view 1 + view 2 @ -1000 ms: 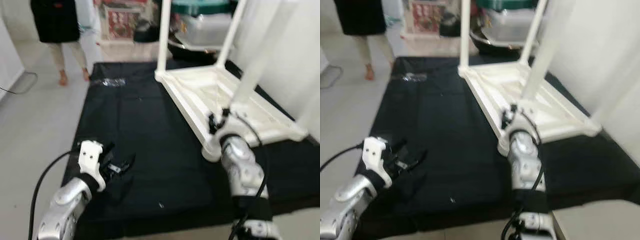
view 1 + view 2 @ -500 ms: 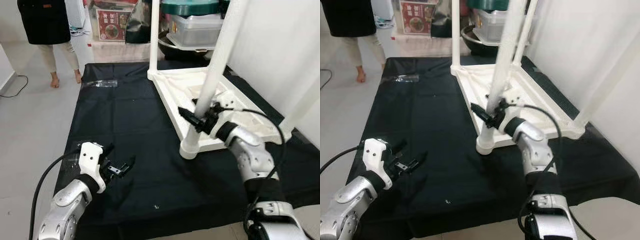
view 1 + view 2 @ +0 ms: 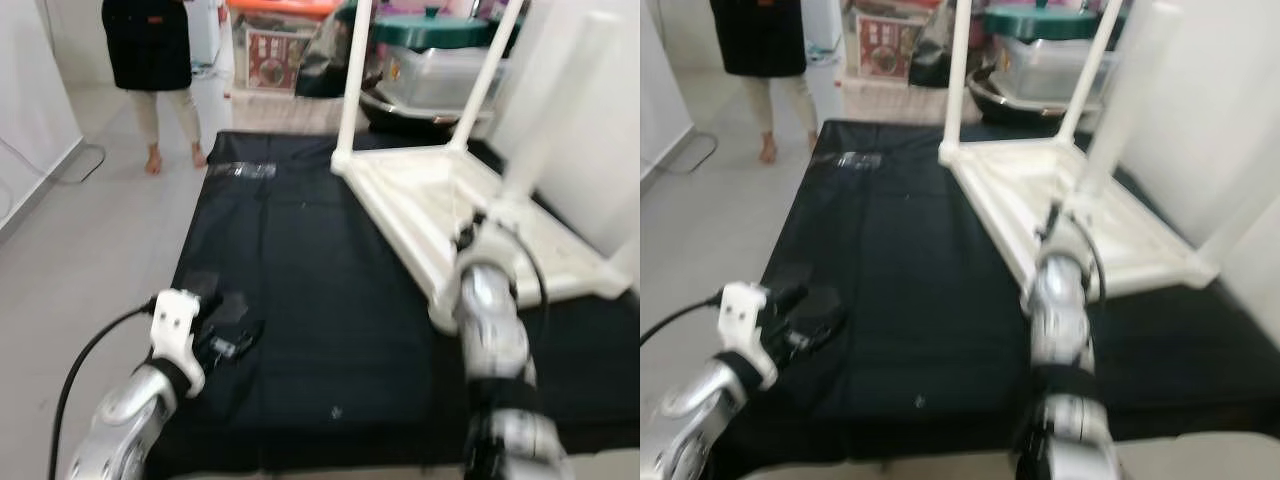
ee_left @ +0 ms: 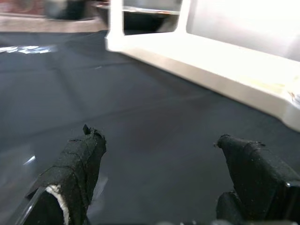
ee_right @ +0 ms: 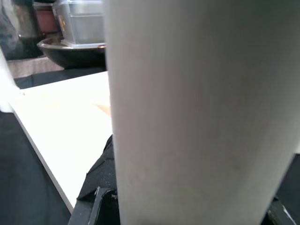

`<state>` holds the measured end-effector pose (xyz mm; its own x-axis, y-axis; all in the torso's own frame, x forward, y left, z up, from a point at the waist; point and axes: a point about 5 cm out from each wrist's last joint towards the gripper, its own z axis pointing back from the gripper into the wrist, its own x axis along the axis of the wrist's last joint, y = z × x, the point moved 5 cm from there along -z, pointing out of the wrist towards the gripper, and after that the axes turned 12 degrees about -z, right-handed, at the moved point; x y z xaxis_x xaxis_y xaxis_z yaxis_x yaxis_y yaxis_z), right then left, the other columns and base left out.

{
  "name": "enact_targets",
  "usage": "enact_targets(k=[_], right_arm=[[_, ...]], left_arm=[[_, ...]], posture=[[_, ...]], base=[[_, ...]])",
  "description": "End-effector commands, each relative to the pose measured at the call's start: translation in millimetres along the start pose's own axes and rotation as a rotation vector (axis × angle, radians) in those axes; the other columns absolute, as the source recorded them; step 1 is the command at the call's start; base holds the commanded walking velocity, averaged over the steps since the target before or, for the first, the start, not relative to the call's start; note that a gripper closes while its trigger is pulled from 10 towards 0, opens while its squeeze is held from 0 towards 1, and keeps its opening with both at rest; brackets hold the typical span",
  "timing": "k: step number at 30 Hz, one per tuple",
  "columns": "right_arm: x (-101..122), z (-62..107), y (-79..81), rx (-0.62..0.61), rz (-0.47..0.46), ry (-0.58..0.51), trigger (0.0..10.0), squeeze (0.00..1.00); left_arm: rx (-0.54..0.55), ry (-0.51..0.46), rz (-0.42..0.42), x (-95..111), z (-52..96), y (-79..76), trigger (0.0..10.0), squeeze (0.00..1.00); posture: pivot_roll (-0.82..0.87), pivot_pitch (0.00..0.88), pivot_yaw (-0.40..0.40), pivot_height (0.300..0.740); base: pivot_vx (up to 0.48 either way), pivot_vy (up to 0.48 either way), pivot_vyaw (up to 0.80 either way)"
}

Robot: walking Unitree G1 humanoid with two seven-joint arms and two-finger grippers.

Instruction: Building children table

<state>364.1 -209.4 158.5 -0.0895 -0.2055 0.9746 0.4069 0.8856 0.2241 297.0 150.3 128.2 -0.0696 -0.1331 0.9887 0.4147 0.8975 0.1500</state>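
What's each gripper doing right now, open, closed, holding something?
Left gripper: open, empty, low over the black mat.
Right gripper: at the white table leg; fingers' state cannot be told.

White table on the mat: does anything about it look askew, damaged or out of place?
The white table lies upside down on the black mat, legs pointing up, which suits assembly. The near leg seems to lean rather than stand straight, though blur makes this uncertain. A clear plastic bag lies loose at the mat's far edge. No visible damage.
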Motion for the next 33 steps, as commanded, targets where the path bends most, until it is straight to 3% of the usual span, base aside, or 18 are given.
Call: enact_targets(k=[1,2,3,6,7,9,11,12,13,14,21,23,24,25,29,30,31,33], right_arm=[[-22.9,3.7,22.1,0.160,0.108,0.120,2.2,0.00],[-22.5,5.1,42.4,0.295,0.094,0.134,10.0,0.00],[-14.3,8.3,60.0,0.415,0.042,0.109,10.0,0.00],[-7.3,10.9,68.9,0.479,0.005,0.084,10.0,0.00],[1.4,12.1,80.2,0.552,-0.043,0.074,10.0,1.00],[1.4,12.1,80.2,0.552,-0.043,0.074,10.0,1.00],[23.9,18.6,108.1,0.785,-0.107,0.078,10.0,0.98],[33.4,30.7,119.2,1.008,-0.071,0.067,10.0,0.00],[33.4,30.7,119.2,1.008,-0.071,0.067,10.0,0.00],[36.0,46.2,124.0,1.244,-0.002,0.081,10.0,0.00],[14.1,66.0,127.6,1.474,0.064,0.224,10.0,0.00],[10.0,66.9,133.5,1.472,0.050,0.227,10.0,0.00],[6.1,65.7,139.7,1.448,0.020,0.227,3.5,0.00],[3.3,65.0,144.1,1.430,-0.001,0.228,0.0,0.00],[-7.5,48.2,146.4,1.261,0.014,0.222,0.0,0.00],[-11.7,6.3,125.4,0.886,0.006,0.207,0.0,0.00],[-11.7,6.3,125.4,0.886,0.006,0.207,0.0,0.00],[-17.8,-41.8,42.9,0.235,0.031,0.192,0.0,0.00]], left_arm=[[-0.021,-0.003,0.001,2.0,-2.5,-3.2,10.0,0.00],[-0.022,-0.003,0.002,1.9,-2.9,-3.4,10.0,0.00],[-0.022,-0.004,0.003,2.2,-3.3,-3.5,10.0,0.00],[-0.022,-0.005,0.003,2.4,-3.6,-3.5,10.0,0.00],[-0.021,-0.006,0.004,2.8,-3.9,-3.4,10.0,0.00],[-0.021,-0.006,0.004,2.8,-3.9,-3.4,10.0,0.00],[-0.019,-0.008,0.005,3.0,-4.1,-2.7,10.0,0.00],[-0.018,-0.009,0.005,3.2,-4.7,-2.5,10.0,0.00],[-0.018,-0.009,0.005,3.2,-4.7,-2.5,10.0,0.00],[-0.018,-0.010,0.005,3.3,-5.6,-2.4,10.0,0.00],[-0.023,-0.008,0.004,2.9,-5.5,-3.2,10.0,0.00],[-0.023,-0.007,0.004,3.0,-5.6,-3.9,10.0,0.00],[-0.021,-0.007,0.004,3.1,-5.5,-4.5,10.0,0.00],[-0.020,-0.007,0.004,3.2,-5.4,-5.0,10.0,0.00],[-0.017,-0.007,0.005,3.5,-4.7,-5.1,10.0,0.00],[-0.016,-0.007,0.005,3.7,-3.9,-4.5,10.0,0.00],[-0.016,-0.007,0.005,3.7,-3.9,-4.5,10.0,0.00],[-0.017,-0.008,0.006,4.2,-2.2,-3.8,10.0,0.00]], posture=[[0.05,0.000,-0.090,0.740],[0.05,0.000,-0.090,0.740],[0.05,0.000,-0.091,0.740],[0.05,0.000,-0.091,0.740],[0.06,0.000,-0.096,0.740],[0.06,0.000,-0.096,0.740],[0.06,0.000,-0.096,0.740],[0.06,0.000,-0.095,0.740],[0.06,0.000,-0.095,0.740],[0.07,0.000,-0.099,0.740],[0.07,0.000,-0.098,0.740],[0.08,0.000,-0.105,0.740],[0.08,0.000,-0.110,0.740],[0.08,0.000,-0.110,0.740],[0.08,0.000,-0.110,0.740],[0.08,0.000,-0.108,0.740],[0.08,0.000,-0.108,0.740],[0.07,0.000,-0.099,0.740]], base=[[0.000,0.000,0.00],[0.000,0.000,0.00],[0.000,0.000,0.00],[0.000,0.000,0.00],[0.000,0.000,0.00],[0.000,0.000,0.00],[0.000,0.000,0.00],[0.000,0.000,0.00],[0.000,0.000,0.00],[0.000,0.000,0.00],[0.000,0.000,0.00],[0.000,0.000,0.00],[0.000,0.000,0.00],[0.000,0.000,0.00],[0.000,0.000,0.00],[0.000,0.000,0.00],[0.000,0.000,0.00],[0.000,0.000,0.00]])
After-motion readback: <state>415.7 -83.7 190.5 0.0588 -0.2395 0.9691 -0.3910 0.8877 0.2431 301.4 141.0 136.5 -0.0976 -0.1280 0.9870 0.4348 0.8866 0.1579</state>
